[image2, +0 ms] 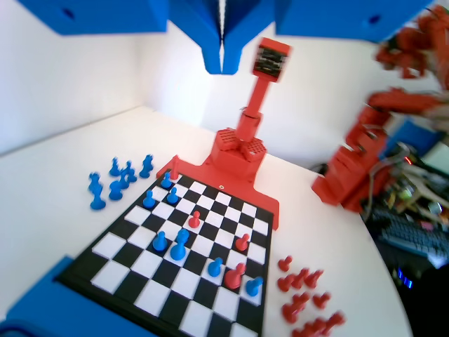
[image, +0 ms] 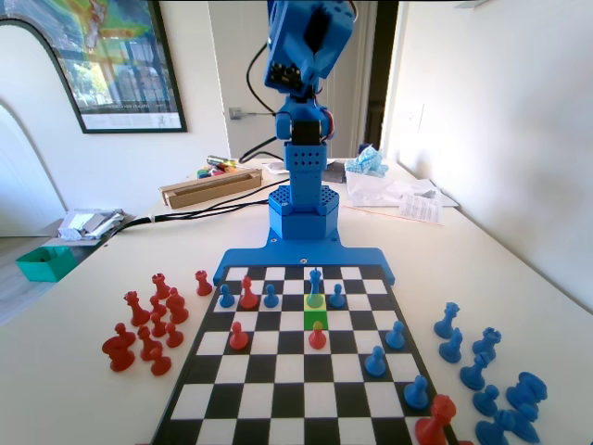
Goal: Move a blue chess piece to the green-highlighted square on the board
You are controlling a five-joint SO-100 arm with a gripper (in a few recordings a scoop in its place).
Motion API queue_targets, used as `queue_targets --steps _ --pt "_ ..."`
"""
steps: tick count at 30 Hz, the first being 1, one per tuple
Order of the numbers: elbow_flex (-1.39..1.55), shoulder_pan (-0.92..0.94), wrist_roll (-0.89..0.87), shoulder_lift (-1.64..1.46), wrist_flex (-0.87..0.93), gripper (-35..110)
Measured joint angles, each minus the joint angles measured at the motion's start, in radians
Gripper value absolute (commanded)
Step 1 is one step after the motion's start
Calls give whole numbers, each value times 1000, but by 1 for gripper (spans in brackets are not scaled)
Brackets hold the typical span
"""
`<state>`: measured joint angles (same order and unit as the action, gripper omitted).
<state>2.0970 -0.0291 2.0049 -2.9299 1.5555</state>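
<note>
Gripper (image2: 222,42) closed, high above board (image2: 126,270); white table (image: 74,371).

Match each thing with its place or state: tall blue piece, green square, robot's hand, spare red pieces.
1 tall blue piece
2 green square
3 hand
4 spare red pieces

A shut, high over the board
B on the table, left of the board in the fixed view
C on the yellow-green square
D bare, beside a red pawn

Pairs: 1-C, 2-D, 3-A, 4-B

No legible text — poster (image: 116,60), papers (image: 422,206) too blurred.
</note>
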Motion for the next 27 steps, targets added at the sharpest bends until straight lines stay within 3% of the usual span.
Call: queue_targets --steps 14,27 --pt "-78 23 511 436 -198 1" --pt "-78 26 580 821 -115 1"
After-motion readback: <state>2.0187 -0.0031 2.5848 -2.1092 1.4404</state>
